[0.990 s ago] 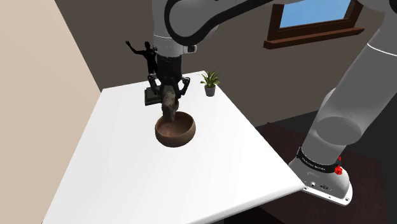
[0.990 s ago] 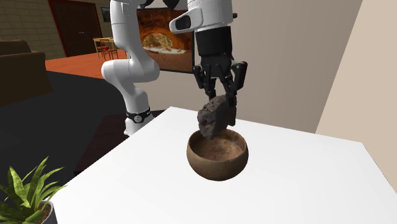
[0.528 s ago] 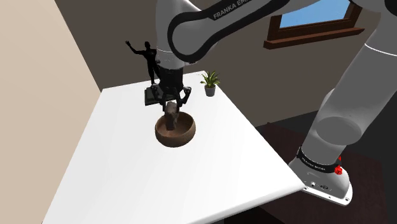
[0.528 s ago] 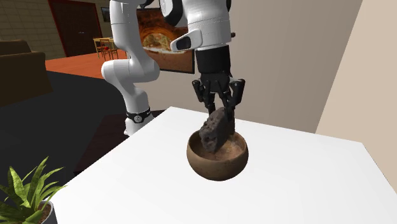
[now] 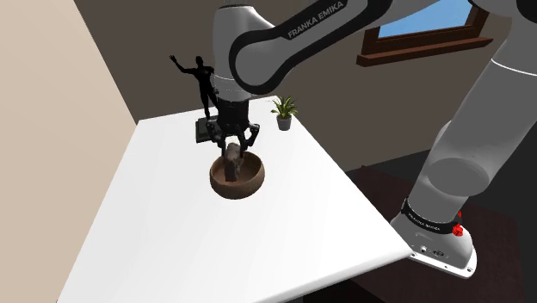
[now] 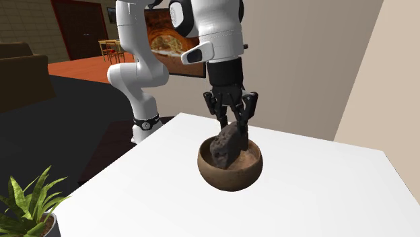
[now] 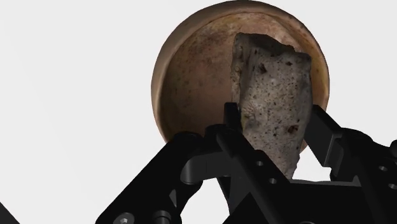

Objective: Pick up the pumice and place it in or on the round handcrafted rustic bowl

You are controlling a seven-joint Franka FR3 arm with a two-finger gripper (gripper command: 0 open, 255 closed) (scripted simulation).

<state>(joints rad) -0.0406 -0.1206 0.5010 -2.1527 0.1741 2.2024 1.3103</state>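
The pumice point(image 6: 226, 143) is a rough grey-brown rock, clasped between the black fingers of my gripper point(image 6: 233, 128). It hangs lowered into the round brown bowl point(image 6: 229, 174) on the white table point(image 6: 336, 195), its lower end below the rim. Whether it touches the bowl's bottom I cannot tell. In the shoulder view the gripper point(image 5: 235, 151) stands straight above the bowl point(image 5: 237, 182) with the pumice point(image 5: 233, 158) inside it. The wrist view looks along the pumice point(image 7: 270, 105) between my fingers point(image 7: 230, 118) into the bowl point(image 7: 191, 83).
A black human figurine point(image 5: 202, 82) on a base stands at the table's far edge behind the bowl. A small potted plant point(image 5: 283, 112) sits at the far corner. Another plant point(image 6: 27, 202) shows at the second exterior view's lower left. The robot stand point(image 5: 435, 241) is off the table.
My gripper has come straight down with the pumice, from above the bowl's rim to inside the bowl. The bowl has stayed in place.
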